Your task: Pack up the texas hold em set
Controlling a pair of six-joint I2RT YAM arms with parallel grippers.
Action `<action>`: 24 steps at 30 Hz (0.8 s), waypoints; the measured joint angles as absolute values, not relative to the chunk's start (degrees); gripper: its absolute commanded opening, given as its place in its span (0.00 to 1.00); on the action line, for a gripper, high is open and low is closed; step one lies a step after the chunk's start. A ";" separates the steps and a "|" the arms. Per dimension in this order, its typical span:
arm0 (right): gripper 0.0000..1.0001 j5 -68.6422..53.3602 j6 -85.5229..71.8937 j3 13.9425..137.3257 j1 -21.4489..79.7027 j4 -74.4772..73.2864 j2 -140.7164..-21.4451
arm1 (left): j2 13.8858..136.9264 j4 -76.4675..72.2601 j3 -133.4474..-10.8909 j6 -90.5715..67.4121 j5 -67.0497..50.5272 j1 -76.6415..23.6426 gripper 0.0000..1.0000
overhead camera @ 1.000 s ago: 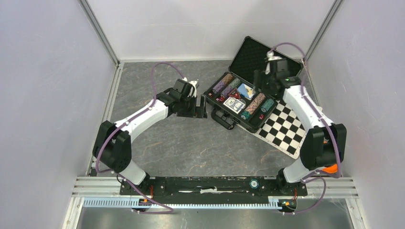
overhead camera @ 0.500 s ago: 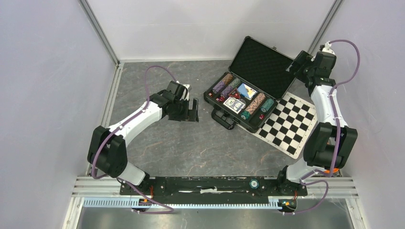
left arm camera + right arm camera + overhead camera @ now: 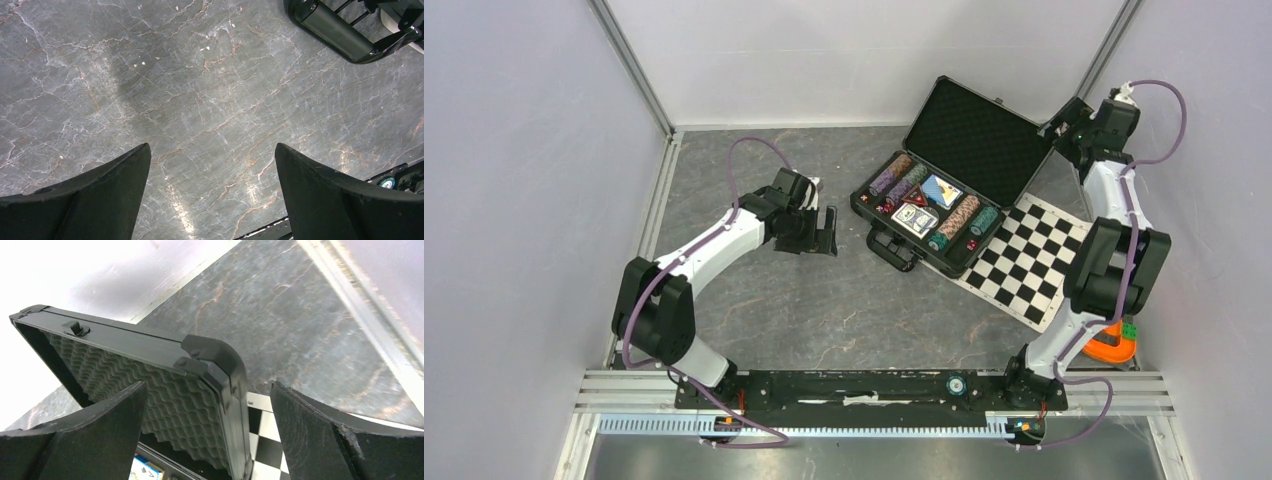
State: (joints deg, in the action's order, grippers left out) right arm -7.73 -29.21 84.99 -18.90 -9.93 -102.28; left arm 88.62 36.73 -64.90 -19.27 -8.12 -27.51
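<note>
**Black case, bright chips**

Black case [image 3: 921,232], dimpled black foam [image 3: 170,395] in the lid. Inside: purple chips [image 3: 887,180], brown-white chips [image 3: 959,215], teal chips [image 3: 984,221], blue card deck [image 3: 939,190], red die [image 3: 972,246]. Black-and-white checkered mat [image 3: 1024,265]. Grey table [image 3: 824,300], rust-veined marble pattern. Orange toy [image 3: 1112,346].

Lab cell: white panel walls [image 3: 514,200], alu rails [image 3: 624,381].

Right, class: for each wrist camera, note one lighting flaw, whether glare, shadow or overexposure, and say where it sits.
Left wrist: bright glare streaks on the marble table at low centre, plus a soft dark shadow at upper left. Right wrist: the wall behind the case lid is blown out to white at upper left, while the lid's foam is sharp.
</note>
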 measured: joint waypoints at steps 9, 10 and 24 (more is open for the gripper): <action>0.97 -19.86 -32.75 85.54 -19.05 -2.33 -110.30 | 88.62 36.73 -64.93 -18.74 -8.29 -26.96 1.00; 0.97 -20.69 -33.04 84.82 -19.03 -1.39 -110.04 | 88.62 36.71 -64.93 -18.74 -8.43 -26.94 1.00; 0.96 -23.07 -27.35 62.41 -14.13 0.30 -84.40 | 88.62 36.23 -64.93 -18.74 -11.29 -26.79 1.00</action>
